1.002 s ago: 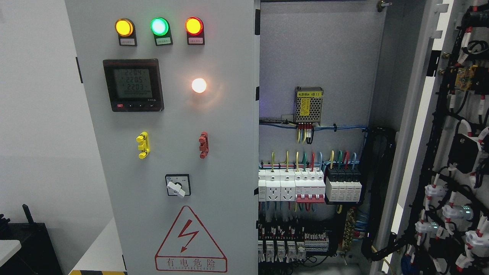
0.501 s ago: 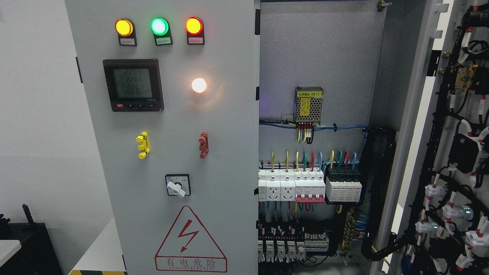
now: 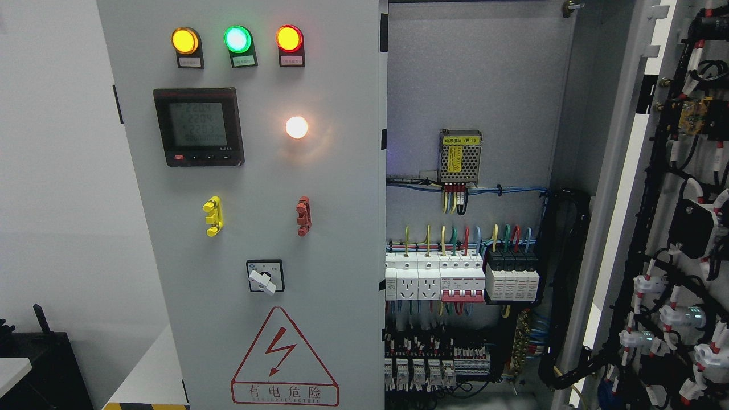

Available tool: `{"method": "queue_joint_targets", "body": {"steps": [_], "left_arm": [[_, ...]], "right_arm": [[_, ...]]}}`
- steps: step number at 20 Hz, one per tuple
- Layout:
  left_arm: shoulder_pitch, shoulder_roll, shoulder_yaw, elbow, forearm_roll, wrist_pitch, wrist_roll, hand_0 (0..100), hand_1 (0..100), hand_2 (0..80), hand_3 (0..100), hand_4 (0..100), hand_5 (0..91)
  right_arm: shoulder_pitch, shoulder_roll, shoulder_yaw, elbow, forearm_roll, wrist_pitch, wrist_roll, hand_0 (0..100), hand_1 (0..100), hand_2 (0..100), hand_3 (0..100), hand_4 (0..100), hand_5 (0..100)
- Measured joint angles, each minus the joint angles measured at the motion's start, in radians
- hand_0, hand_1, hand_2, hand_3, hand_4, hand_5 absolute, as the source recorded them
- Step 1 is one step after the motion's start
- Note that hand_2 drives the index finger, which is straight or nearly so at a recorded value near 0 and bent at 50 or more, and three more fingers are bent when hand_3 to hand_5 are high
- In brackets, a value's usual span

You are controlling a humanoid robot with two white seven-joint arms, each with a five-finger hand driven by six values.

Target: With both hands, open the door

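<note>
Nothing in view has moved since the earlier frames; only the digits on the black digital meter [image 3: 199,126] change. The right grey metal cabinet door [image 3: 678,228] stands swung wide at the right edge, its wired inner face showing, while the left grey metal door with indicator lamps [image 3: 256,228] seems shut. Neither hand is in view, so I cannot tell their state or which is nearer.

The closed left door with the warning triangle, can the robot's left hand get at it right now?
Probably, but unconfirmed: no hand is in view. The left door faces the camera with nothing in front of it.
</note>
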Motion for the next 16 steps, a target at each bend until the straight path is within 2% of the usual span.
{"method": "queue_joint_targets", "body": {"steps": [16], "left_arm": [[0.000, 0.000, 0.000, 0.000, 0.000, 0.000, 0.000, 0, 0, 0.0, 0, 4, 0.0]], "right_arm": [[-0.161, 0.000, 0.037, 0.030, 0.000, 0.018, 0.003, 0, 0, 0, 0, 0, 0]]}}
